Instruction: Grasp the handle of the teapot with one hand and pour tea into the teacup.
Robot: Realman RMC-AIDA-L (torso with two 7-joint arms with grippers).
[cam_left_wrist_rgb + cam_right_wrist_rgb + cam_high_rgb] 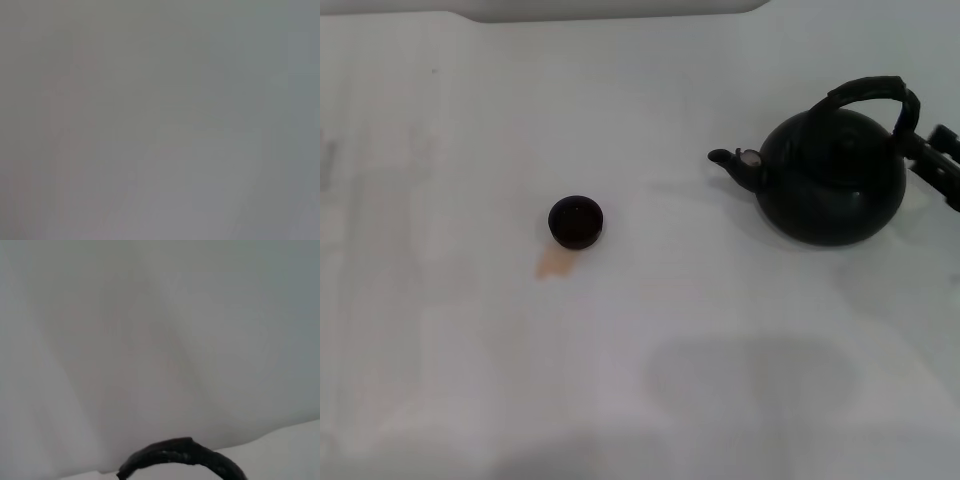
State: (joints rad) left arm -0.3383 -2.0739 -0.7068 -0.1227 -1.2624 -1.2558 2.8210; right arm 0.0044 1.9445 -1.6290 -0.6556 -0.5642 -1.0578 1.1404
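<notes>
The teapot (835,185) stands on the white table at the right, its short spout (728,158) pointing left toward the teacup (576,221). The small dark teacup sits left of centre, and a pale orange-brown tea stain (552,264) lies just in front of it. The ribbed black handle (872,90) arches over the pot. My right gripper (932,150) is at the right end of that handle, close to or touching it. In the right wrist view, the arch of the handle (182,455) shows against the table. My left gripper is out of view.
A white raised edge (610,8) runs along the far side of the table. A faint shadow (750,385) falls on the tabletop near the front. The left wrist view shows only a plain grey surface.
</notes>
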